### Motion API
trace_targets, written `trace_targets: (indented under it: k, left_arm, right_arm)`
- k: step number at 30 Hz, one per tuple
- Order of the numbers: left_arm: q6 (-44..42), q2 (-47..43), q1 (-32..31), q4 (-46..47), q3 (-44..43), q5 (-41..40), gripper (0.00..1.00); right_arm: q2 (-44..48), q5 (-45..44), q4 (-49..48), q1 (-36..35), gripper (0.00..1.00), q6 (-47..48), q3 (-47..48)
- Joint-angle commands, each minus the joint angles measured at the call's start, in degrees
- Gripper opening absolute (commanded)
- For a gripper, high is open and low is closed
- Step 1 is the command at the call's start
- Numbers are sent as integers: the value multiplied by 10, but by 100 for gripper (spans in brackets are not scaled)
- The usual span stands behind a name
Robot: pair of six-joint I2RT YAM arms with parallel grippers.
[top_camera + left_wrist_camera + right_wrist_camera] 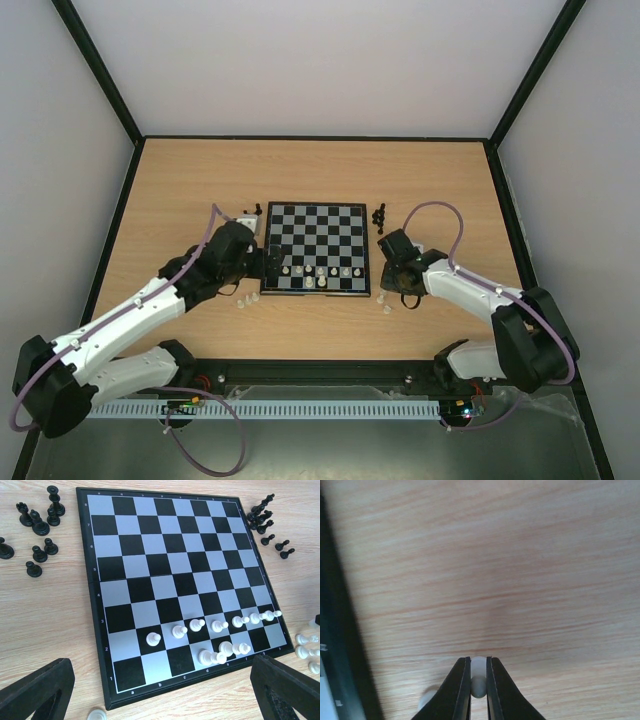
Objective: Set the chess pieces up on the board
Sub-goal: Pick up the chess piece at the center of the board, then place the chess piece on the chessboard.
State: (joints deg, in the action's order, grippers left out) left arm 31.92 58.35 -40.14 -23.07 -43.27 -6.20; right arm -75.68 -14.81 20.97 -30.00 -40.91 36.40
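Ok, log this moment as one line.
right tool: shut on white piece, off board | left tool: open, at board's edge | white pieces: partly set | black pieces: off board

Top: looks down from behind onto whole table (180,180) and board (315,235). Left wrist: slants low across that board. Right wrist: hugs table beside board's rim.

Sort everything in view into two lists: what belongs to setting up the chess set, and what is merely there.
Belongs to the job: board; white pieces on it; black pieces beside it; loose white pieces beside it; white piece in the right gripper.
Merely there: wooden table; purple cables; slotted rail.
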Motion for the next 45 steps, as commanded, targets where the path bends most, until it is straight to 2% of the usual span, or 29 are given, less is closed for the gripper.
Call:
trace_targets:
  k: [1, 17, 29, 39, 45]
  left_arm:
    - [5, -2, 4, 14, 11, 0, 100]
    - [25, -31, 6, -11, -4, -31, 99]
    - [32, -57, 10, -46, -30, -51, 99]
    - [39, -97, 13, -68, -46, -74, 100]
    - [48, -121, 14, -75, -49, -79, 99]
  right_arm:
    - [19, 0, 25, 2, 8, 16, 32]
    - [46, 9, 39, 2, 7, 59, 58]
    - [74, 52, 35, 2, 6, 76, 64]
    - [77, 75, 69, -8, 6, 104, 122]
    - [33, 72, 89, -57, 6, 110, 191]
